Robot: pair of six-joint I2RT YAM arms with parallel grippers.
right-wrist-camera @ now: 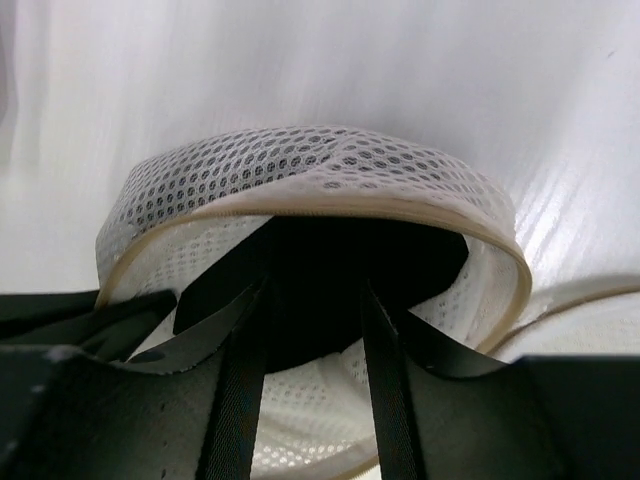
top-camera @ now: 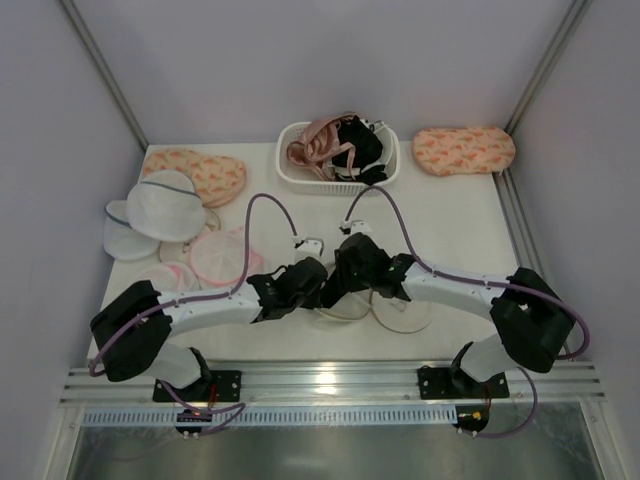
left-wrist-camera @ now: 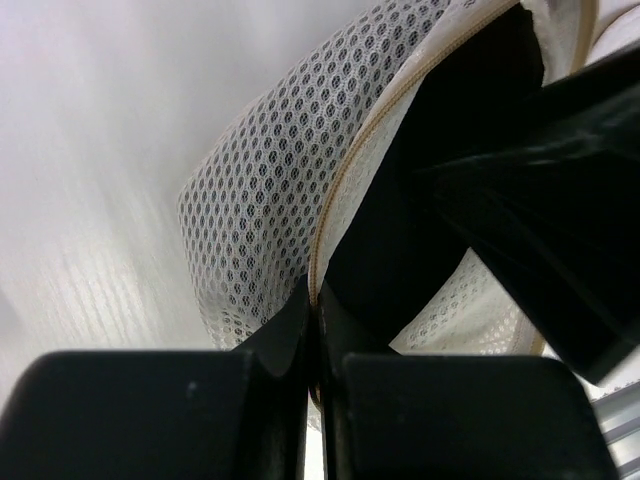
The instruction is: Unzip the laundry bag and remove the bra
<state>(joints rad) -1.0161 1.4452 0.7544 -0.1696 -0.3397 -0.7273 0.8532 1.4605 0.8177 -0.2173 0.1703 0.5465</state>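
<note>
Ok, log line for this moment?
laundry bag: unzipped | bra: inside the bag | left gripper: shut on rim | right gripper: open at bag mouth

The laundry bag (right-wrist-camera: 300, 165) was soft cream-white cloth mesh with an open honeycomb weave, its rim edged in tan woven zipper tape (right-wrist-camera: 330, 207). The bra (right-wrist-camera: 330, 262) inside looked like matt black fabric. The left pincer (left-wrist-camera: 312, 310) was matt black plastic, finely speckled. The counter (left-wrist-camera: 90, 150) was smooth and white with a soft gloss. The basket (top-camera: 296, 176) was white slotted plastic, and the rail (top-camera: 330, 381) at the near edge was bright ribbed metal
</note>
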